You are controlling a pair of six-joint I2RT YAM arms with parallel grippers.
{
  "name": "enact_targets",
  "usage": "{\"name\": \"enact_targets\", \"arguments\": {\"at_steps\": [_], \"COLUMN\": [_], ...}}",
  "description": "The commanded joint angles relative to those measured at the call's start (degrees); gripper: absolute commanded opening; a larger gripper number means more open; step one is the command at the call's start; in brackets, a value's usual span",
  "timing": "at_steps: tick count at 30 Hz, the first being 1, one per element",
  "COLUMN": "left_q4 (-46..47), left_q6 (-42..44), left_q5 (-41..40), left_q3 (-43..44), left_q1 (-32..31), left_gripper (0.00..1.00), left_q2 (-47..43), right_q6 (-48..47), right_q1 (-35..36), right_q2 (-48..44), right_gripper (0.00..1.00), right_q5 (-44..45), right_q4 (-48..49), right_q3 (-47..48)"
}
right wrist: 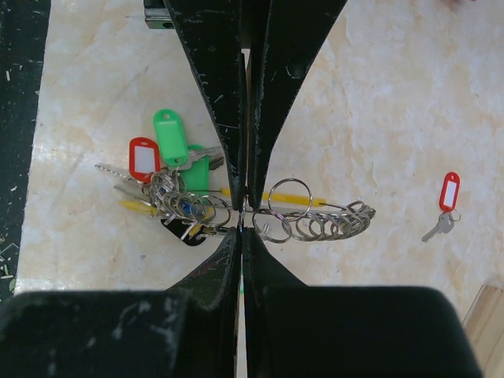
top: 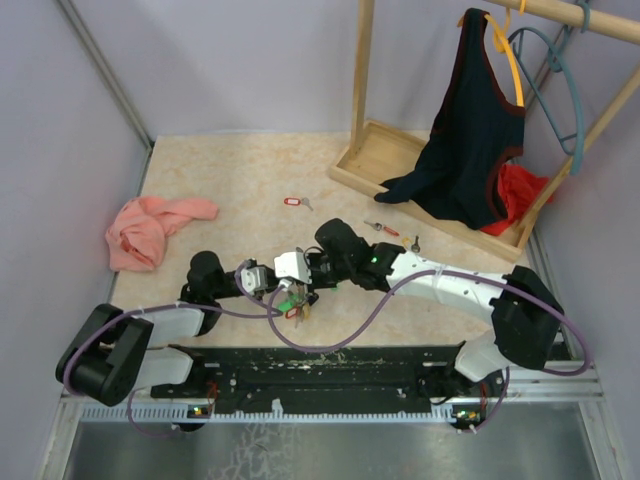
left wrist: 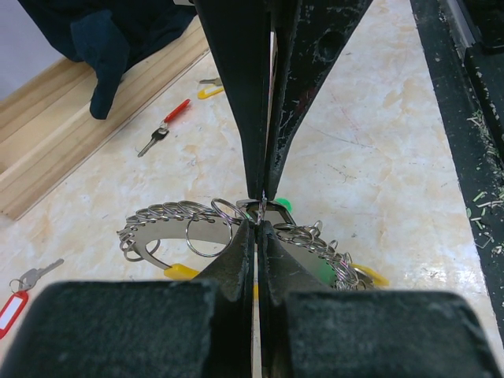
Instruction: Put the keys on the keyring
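Your left claw [left wrist: 257, 219] and right claw [right wrist: 244, 216] both pinch shut on the keyring [right wrist: 315, 227], mid-frame; hold firm, spread its wire gently.

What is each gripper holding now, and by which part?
Both hold the keyring: the left gripper and the right gripper each have their jaws shut on its thin wire loop.

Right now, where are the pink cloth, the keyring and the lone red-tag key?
pink cloth [top: 150, 232]: top view, its middle.
keyring [right wrist: 323, 228]: right wrist view, small rings.
red-tag key [right wrist: 449, 191]: right wrist view, its tag.
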Motion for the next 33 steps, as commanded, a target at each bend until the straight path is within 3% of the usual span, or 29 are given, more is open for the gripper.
{"name": "enact_targets", "arguments": {"at_steps": [1,28,33], "left_q4": [4.20,4.64,8.16], "left_q6": [0.24,-5.50,-8.34], "left_q5": [-0.25,-5.64,-5.88], "left_q3": [0.32,0.19,-0.58], "left_q1": [-0.72,-0.11,0.58], "left_gripper": [0.00,0.00,0.00], "left_q2": [-0.76,-1.26,-0.87], "right_q6": [0.01,-4.10,-4.74], "right_q1": [1.94,2.02,2.02], "right_q2": [-0.96,-4.28,-4.53], "right_gripper": [0.00,0.00,0.00], "right_q5": [-2.70,1.57,4.37], "right_q4": [5.80,10.60,11.34], "right_q3": [2.22,-4.46,-6.37]}}
